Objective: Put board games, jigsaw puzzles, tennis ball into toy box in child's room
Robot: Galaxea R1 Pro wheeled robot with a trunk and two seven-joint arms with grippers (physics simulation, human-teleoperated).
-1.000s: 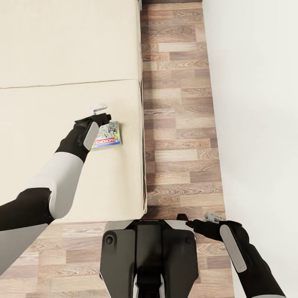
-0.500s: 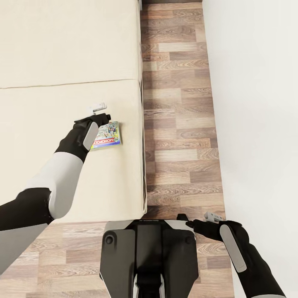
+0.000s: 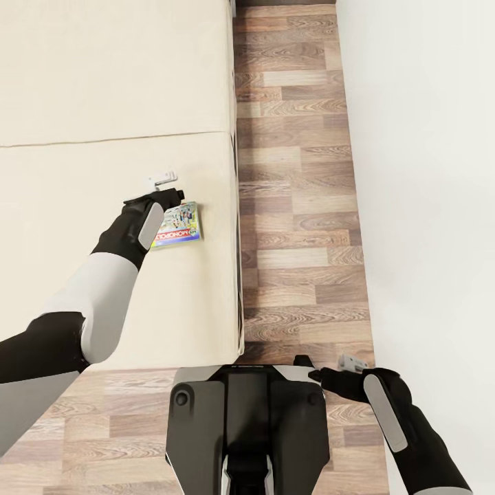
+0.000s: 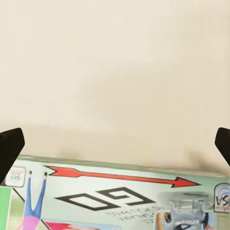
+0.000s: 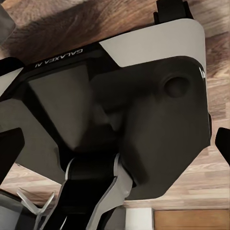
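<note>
Head view puts my left gripper at the board game's 11 o'clock on the bed, jaws spread (right gripper's unreadable), so I'd straddle its edge squarely first.

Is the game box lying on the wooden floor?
No, the board game lies flat on the beige bed, near its edge beside the floor, with the left tool just above it.

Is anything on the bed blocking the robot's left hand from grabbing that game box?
Nothing visible is in the way. The left gripper hovers at the far edge of the board game, which lies flat on the bare bed. In the left wrist view there is just mattress beyond the box, with the fingertips spread wide at both sides.
</note>
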